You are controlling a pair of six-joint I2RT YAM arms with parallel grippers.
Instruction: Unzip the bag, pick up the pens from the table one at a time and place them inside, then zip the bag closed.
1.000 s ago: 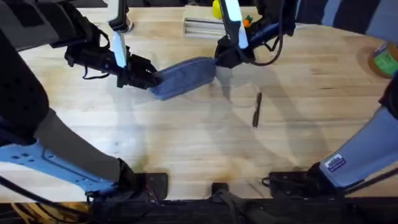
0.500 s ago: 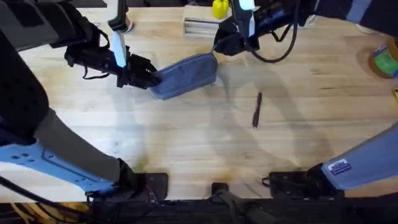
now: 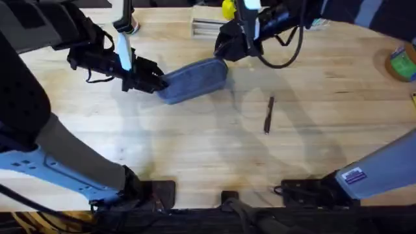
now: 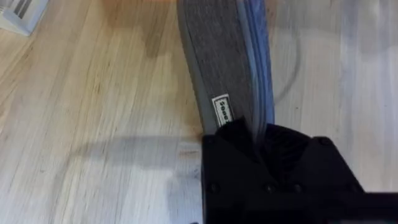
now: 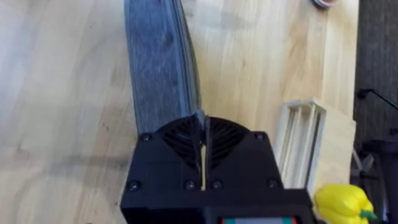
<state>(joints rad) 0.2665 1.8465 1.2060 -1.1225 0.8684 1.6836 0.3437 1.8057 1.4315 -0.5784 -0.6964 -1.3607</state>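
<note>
The bag [image 3: 193, 80] is held stretched between my two grippers, above the table [image 3: 195, 149].

My left gripper [image 4: 258, 134] is clamped on its near end, my right gripper [image 5: 202, 124] pinched tight at the zipper end; one pen [image 3: 268, 114] lies well apart from my right fingers.

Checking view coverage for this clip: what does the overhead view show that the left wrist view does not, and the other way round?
Overhead alone shows the pen lying apart on the table, the right claw at the bag's far end, a yellow object, and a green object at the table's edge. The left wrist view alone shows a small white label on the bag beside the left claw. Both show the left claw shut on the bag's end, the wooden table, and the wooden rack.
</note>
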